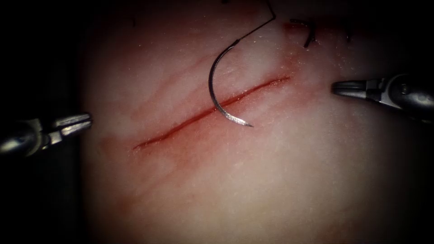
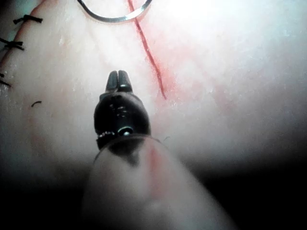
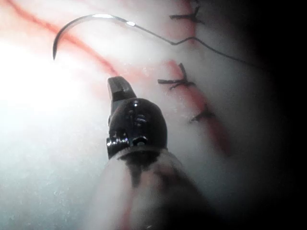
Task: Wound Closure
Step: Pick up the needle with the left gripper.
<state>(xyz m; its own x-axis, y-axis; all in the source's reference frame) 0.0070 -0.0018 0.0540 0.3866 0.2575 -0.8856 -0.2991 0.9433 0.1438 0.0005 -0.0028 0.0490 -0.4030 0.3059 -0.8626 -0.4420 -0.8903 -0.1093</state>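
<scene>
Endoscope light is pooling on the tissue (image 1: 253, 180) centre, edges falling into black vignette; wrist views are showing white glare, with near shafts lying blurred
</scene>
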